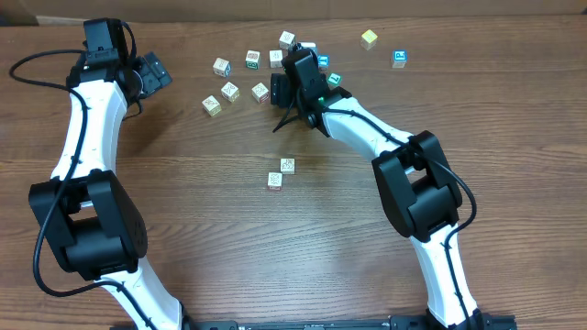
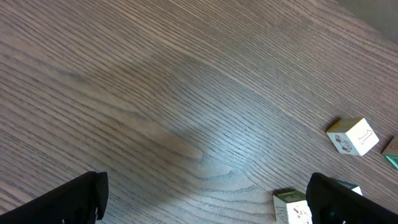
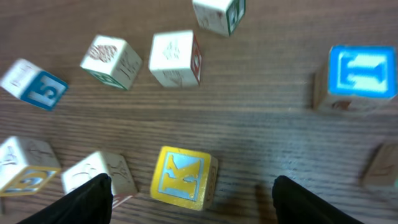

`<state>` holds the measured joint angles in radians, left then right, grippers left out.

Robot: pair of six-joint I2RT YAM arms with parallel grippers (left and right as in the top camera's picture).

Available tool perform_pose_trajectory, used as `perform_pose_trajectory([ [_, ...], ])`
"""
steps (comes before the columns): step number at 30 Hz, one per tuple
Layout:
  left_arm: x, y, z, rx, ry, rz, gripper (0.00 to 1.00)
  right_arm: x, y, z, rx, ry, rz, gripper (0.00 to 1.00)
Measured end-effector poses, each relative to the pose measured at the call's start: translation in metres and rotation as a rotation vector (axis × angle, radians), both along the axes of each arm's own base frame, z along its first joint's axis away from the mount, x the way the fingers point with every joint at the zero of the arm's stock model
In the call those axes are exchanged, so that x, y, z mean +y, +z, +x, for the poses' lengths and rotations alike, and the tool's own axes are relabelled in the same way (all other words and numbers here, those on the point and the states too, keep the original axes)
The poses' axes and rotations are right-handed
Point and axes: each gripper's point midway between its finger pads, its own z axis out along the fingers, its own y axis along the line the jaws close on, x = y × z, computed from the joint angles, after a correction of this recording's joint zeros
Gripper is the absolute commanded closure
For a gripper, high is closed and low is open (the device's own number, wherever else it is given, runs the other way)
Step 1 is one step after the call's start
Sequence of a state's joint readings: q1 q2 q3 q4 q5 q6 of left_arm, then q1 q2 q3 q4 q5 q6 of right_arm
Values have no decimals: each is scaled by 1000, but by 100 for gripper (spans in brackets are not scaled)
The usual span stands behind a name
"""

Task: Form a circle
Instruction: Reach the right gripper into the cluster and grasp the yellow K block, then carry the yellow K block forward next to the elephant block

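R gripper (image 3: 193,193) jaws wide, holding nothing; yellow "K" block (image 3: 182,177) lies btwn them. Blue "5" cube (image 3: 34,84) nearby. L gripper (image 2: 205,196) wide open, empty.

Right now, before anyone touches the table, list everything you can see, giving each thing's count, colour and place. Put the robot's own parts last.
clump of picture cubes: about ten showing, whitish with red, green, blue or yellow marks, far middle of the table, around the right gripper
outlying cubes: two, one yellow-green, one blue, far side, right of the clump
middle pair of cubes: two, whitish with reddish marks, table centre, close together
table: one, brown wood grain
left arm: one, white with black joints, left side
right arm: one, white with black joints, right side
left gripper: one, black, open over bare wood
right gripper: one, black, open above a yellow K cube
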<state>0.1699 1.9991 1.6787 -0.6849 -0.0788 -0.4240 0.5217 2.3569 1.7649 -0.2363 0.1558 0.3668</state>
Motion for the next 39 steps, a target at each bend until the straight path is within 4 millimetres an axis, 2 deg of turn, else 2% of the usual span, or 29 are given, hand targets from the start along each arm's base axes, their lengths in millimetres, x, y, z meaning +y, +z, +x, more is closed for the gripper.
perform_pose_trajectory([
  [4, 0, 0, 0, 0, 0, 0, 0, 2, -17, 0, 12, 1, -5, 45],
  [8, 0, 0, 0, 0, 0, 0, 0, 6, -18, 4, -10, 6, 5, 51],
  [14, 0, 0, 0, 0, 0, 0, 0, 9, -12, 9, -41, 4, 27, 70],
  [17, 0, 0, 0, 0, 0, 0, 0, 9, -12, 9, -40, 6, 25, 67],
  [19, 0, 0, 0, 0, 0, 0, 0, 8, -13, 9, -38, 6, 23, 58],
  [21, 0, 0, 0, 0, 0, 0, 0, 7, -16, 6, -22, 7, 12, 57],
  [22, 0, 0, 0, 0, 0, 0, 0, 7, -17, 6, -21, 9, 11, 59],
  [24, 0, 0, 0, 0, 0, 0, 0, 7, -18, 5, -16, 9, 7, 70],
  [30, 0, 0, 0, 0, 0, 0, 0, 7, -17, 6, -22, 10, 9, 87],
  [35, 0, 0, 0, 0, 0, 0, 1, 6, -18, 5, -13, 8, 5, 91],
  [39, 0, 0, 0, 0, 0, 0, 0, 0, -8, -5, 27, 8, -17, 94],
])
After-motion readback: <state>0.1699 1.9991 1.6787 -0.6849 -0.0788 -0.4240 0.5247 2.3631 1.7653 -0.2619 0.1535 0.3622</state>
